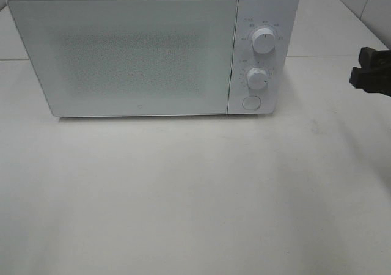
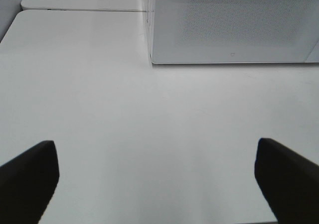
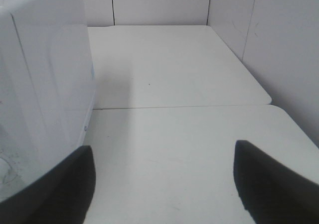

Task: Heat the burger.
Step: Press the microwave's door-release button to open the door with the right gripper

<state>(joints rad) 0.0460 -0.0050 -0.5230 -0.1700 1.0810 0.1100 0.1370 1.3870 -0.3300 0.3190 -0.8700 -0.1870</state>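
The burger is out of view in every frame. A white microwave (image 1: 153, 49) stands at the back of the white table with its door shut; its front shows two round knobs (image 1: 263, 41) and a round button (image 1: 250, 102). The microwave (image 2: 234, 22) also shows in the left wrist view, ahead of my left gripper (image 2: 157, 176), whose two dark fingers stand wide apart with nothing between them. My right gripper (image 3: 162, 176) is open and empty beside the microwave's right side (image 3: 40, 79). In the high view only a dark part of the right arm (image 1: 371, 71) shows at the right edge.
The white table (image 1: 195, 195) stretches in front of the microwave. A seam (image 3: 184, 107) joins it to a second table surface behind. White tiled walls (image 3: 279, 45) rise at the right and at the back.
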